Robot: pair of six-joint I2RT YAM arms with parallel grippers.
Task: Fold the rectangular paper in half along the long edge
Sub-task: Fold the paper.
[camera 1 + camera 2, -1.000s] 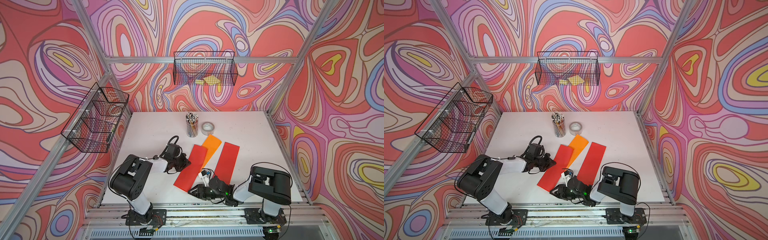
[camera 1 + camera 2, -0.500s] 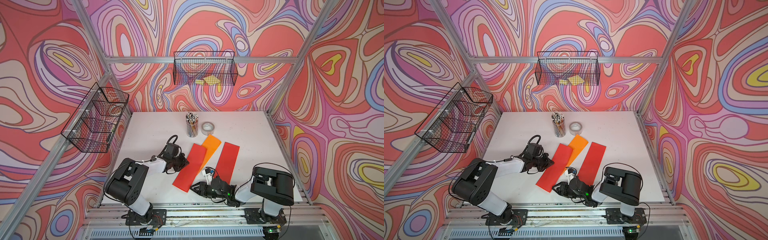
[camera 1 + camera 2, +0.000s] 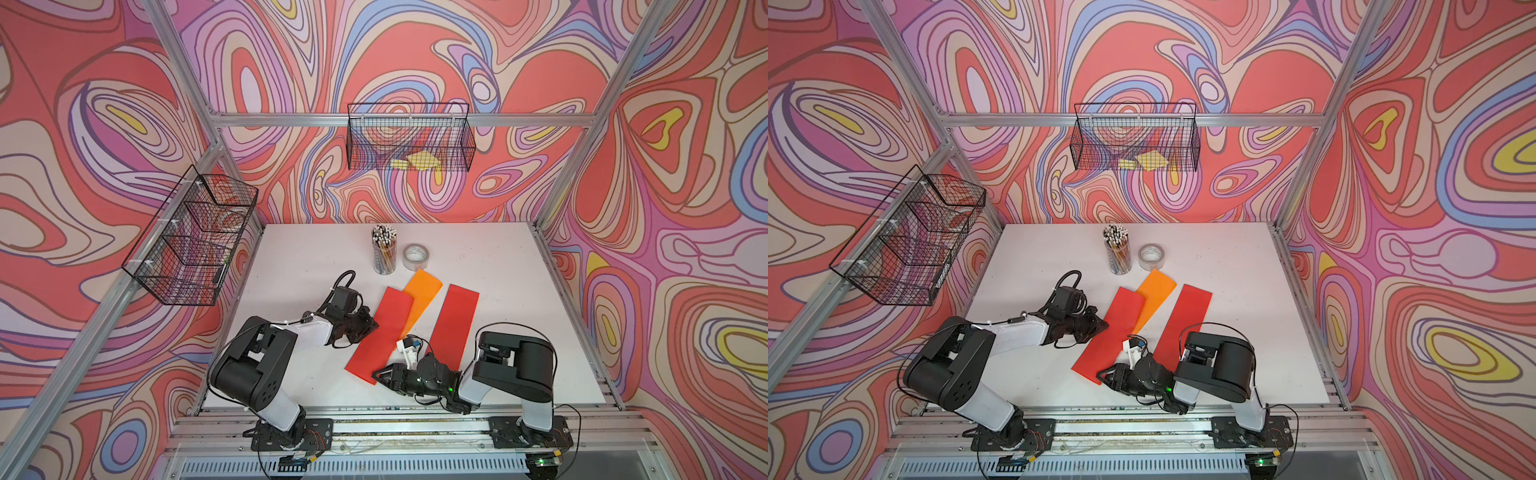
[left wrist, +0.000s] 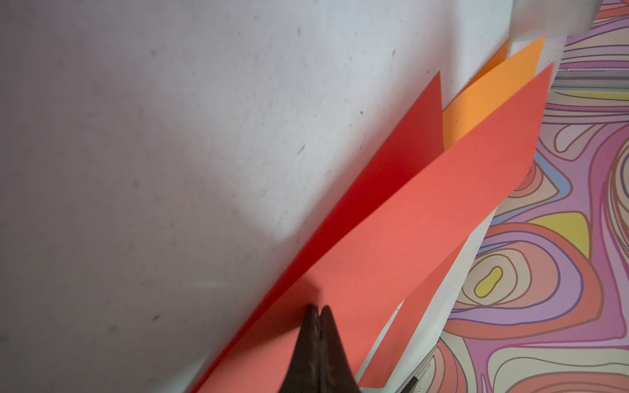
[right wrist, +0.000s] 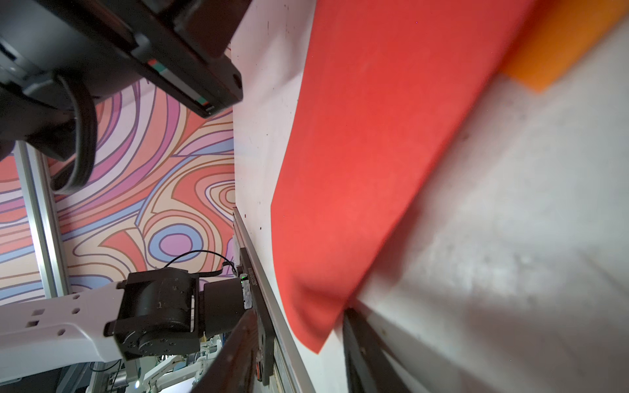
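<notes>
The long red paper strip (image 3: 380, 332), lying this side of the clear cup of pencils (image 3: 384, 253), has slid slightly left. The left gripper (image 3: 372, 325) reaches low, shut against its long edge; the right gripper (image 3: 379, 375) lies low, jaws apart around its near corner.

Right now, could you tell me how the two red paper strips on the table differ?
The red strip by the left arm overlaps the orange paper; the red strip by the right arm lies apart from it. The shut left gripper rests on the former's long edge and the open right gripper straddles its near corner; no gripper touches the latter. Both are long, narrow and angled alike.
</notes>
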